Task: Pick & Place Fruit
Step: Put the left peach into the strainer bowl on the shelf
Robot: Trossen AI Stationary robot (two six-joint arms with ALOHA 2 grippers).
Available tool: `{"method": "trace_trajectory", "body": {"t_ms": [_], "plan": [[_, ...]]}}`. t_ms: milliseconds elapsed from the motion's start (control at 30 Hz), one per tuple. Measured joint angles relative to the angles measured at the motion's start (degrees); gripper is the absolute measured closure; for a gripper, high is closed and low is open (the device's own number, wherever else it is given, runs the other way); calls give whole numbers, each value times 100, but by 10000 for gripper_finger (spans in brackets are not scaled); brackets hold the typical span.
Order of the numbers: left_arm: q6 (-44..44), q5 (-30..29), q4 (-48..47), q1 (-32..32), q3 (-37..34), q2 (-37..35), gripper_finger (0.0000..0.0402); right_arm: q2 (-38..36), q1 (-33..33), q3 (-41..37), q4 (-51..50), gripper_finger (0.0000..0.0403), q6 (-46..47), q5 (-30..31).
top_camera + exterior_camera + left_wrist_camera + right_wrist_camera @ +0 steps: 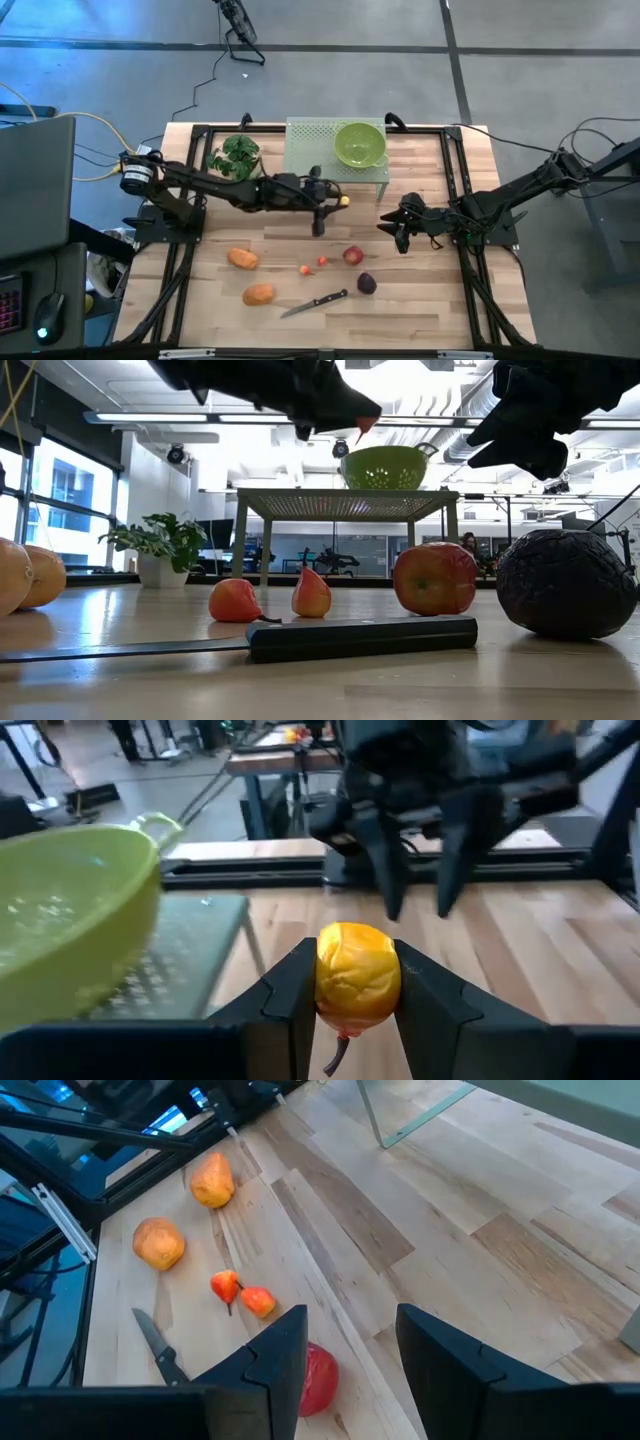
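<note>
Left gripper (352, 1010): extended toward green colander (359, 143), fingers pinched on small yellow fruit (357, 972).
Right gripper (350, 1350): held above counter (480, 1250), fingers spread, empty.

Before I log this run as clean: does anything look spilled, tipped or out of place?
Nothing is spilled or tipped. One oddity: a black-handled kitchen knife lies loose among the fruit on the wooden table. The left gripper holds a small yellow fruit near the green colander.

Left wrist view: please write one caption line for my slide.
Left hand shut on a small yellow fruit, beside the green colander.
</note>
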Motion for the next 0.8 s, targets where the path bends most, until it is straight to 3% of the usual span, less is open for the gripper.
{"method": "trace_trajectory", "body": {"t_ms": [500,800], "plan": [[92,-6,-1538,1125,1149,0,297,2,2,0,0,254,0,2],[-83,445,-1726,1596,1538,0,297,0,2,0,0,254,-22,2]]}}
